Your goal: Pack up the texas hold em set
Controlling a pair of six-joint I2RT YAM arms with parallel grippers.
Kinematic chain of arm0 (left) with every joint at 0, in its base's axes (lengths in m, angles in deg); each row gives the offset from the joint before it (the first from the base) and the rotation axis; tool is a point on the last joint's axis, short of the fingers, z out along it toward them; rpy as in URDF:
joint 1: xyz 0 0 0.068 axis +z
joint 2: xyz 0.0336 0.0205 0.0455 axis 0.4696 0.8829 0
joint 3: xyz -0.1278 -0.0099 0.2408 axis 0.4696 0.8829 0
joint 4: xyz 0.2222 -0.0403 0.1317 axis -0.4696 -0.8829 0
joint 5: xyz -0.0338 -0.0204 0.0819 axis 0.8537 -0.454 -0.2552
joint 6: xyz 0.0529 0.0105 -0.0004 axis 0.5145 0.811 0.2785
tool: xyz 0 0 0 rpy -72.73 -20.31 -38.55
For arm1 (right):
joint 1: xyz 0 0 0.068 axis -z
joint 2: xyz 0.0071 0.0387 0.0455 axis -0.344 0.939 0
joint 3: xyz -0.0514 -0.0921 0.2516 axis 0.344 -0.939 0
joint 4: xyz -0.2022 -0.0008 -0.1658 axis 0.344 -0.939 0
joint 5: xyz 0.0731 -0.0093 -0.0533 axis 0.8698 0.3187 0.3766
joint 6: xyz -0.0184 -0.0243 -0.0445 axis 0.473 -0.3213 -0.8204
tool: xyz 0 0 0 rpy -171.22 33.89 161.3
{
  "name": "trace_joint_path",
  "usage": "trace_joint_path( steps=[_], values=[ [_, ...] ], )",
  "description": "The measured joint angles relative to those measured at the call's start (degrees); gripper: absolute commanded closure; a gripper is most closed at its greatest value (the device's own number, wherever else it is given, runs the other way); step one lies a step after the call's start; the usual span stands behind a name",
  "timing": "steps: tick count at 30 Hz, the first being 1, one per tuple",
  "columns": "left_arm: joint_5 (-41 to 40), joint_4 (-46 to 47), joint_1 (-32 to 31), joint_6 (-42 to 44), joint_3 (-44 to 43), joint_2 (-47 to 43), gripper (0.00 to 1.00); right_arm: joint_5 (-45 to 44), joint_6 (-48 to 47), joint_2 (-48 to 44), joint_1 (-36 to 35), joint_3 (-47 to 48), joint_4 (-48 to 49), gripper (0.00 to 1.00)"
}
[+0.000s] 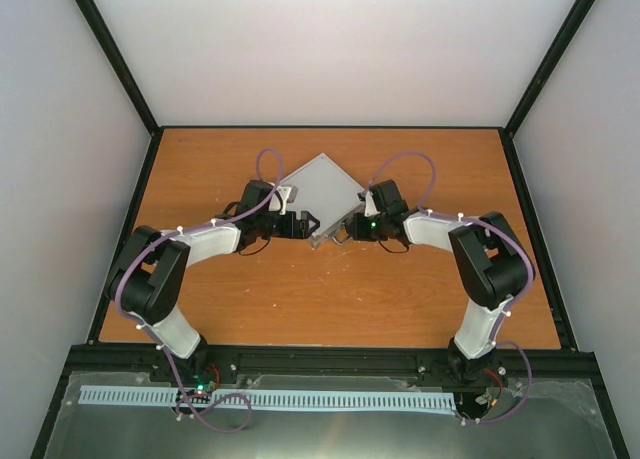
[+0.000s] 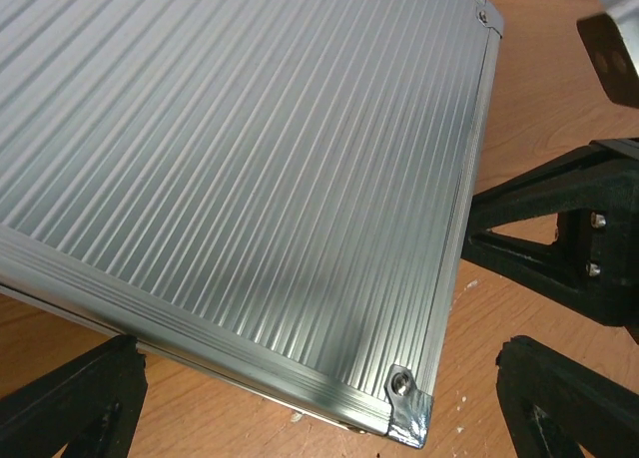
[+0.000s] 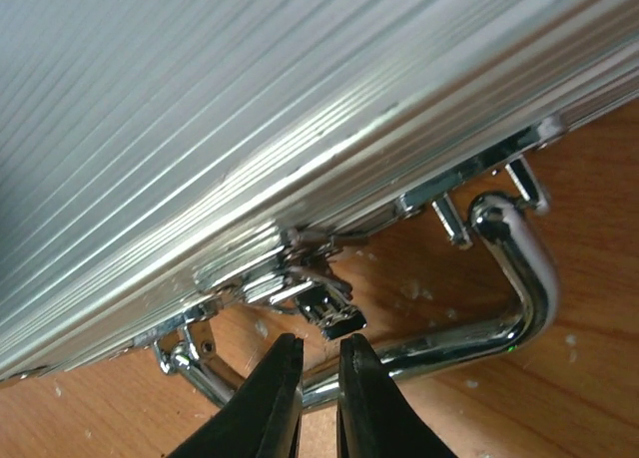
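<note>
The silver aluminium case (image 1: 322, 182) lies closed on the table, turned like a diamond. Its ribbed lid fills the left wrist view (image 2: 250, 159). My left gripper (image 1: 312, 222) is open wide, and its two black fingers straddle the case's near corner (image 2: 407, 418) without touching it. My right gripper (image 3: 319, 353) is nearly shut and empty, with its tips just below the case's latch (image 3: 331, 316) and over the chrome handle (image 3: 524, 273). Cards, chips and the other pieces are out of view.
The wooden table (image 1: 320, 299) has black frame rails at its edges. The right arm's black gripper body (image 2: 559, 238) sits close beside the case's right edge in the left wrist view. Small white crumbs dot the wood near the handle.
</note>
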Motion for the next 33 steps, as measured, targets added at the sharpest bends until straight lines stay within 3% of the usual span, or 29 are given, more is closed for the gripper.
trace_joint_path(
  steps=[14,33],
  values=[
    [0.46,0.24,0.0,0.0,0.17,0.0,0.03,-1.31,-0.74,3.28,0.02,2.58,-0.44,0.91],
    [0.61,0.5,0.0,0.13,0.35,0.0,0.03,-1.68,-2.25,4.55,0.0,4.83,-3.04,0.89]
  ],
)
